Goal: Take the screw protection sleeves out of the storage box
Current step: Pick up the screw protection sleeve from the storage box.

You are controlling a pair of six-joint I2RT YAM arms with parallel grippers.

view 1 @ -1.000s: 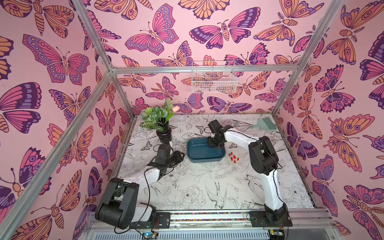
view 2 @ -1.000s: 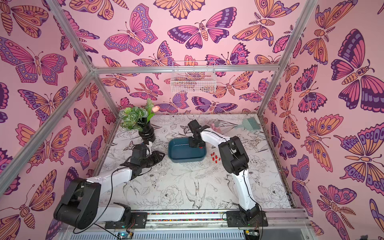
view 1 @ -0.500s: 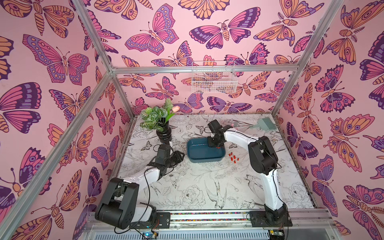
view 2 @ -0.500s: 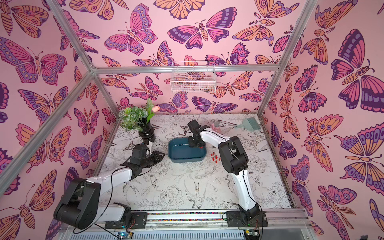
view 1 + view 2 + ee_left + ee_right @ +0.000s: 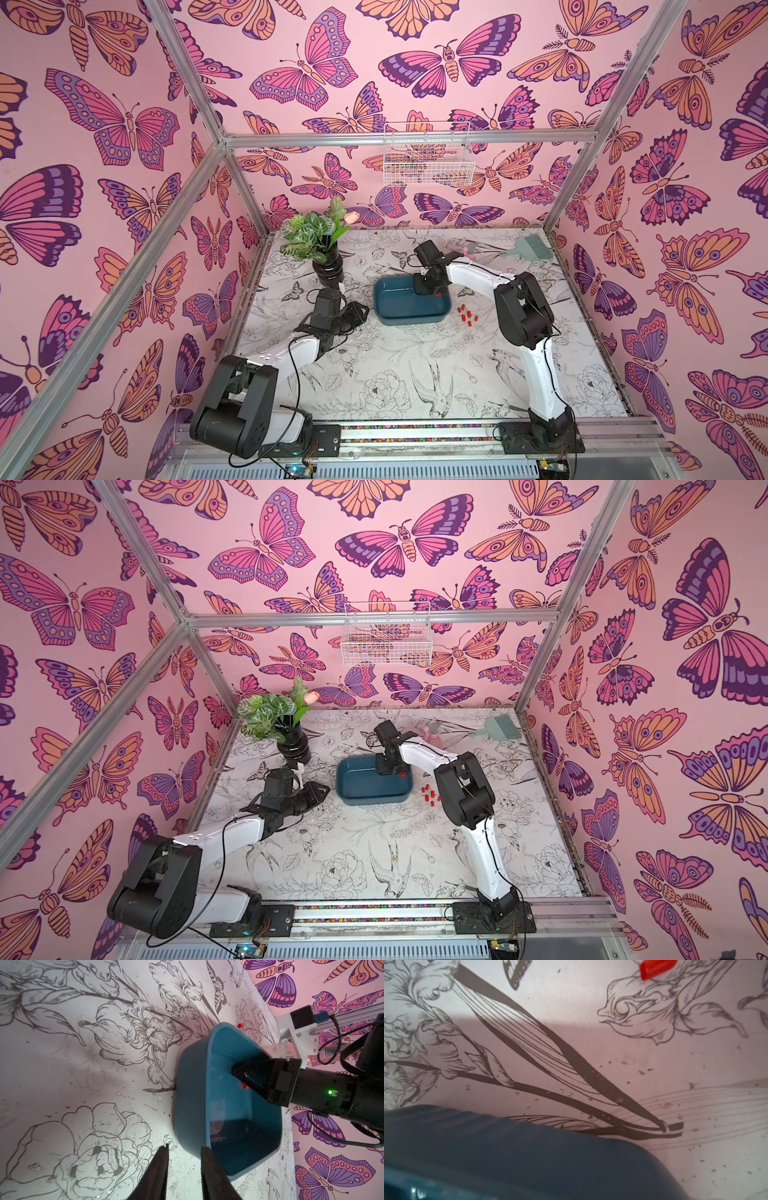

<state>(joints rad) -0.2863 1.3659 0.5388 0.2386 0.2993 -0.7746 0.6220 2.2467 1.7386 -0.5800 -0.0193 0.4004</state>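
In both top views the right gripper (image 5: 432,290) reaches down into the storage box (image 5: 409,321) at one red sleeve (image 5: 437,294), while a cluster of screw protection sleeves (image 5: 467,314) lies on the table (image 5: 374,374) just outside. The left wrist view shows that sleeve against the fingers' side, though I cannot tell whether the jaws have closed on it. The left gripper (image 5: 185,1147) is partly open and empty beside the box, so the pinch should be confirmed before a slow, straight lift. The right wrist view gives only the box wall and a loose sleeve (image 5: 656,967) on the table.

The left arm (image 5: 286,353) reaches low and forward, the left gripper (image 5: 184,1148) parted and holding nothing. The right arm (image 5: 478,276) arches over, the right gripper (image 5: 432,291) pointing down, its jaw gap hidden.
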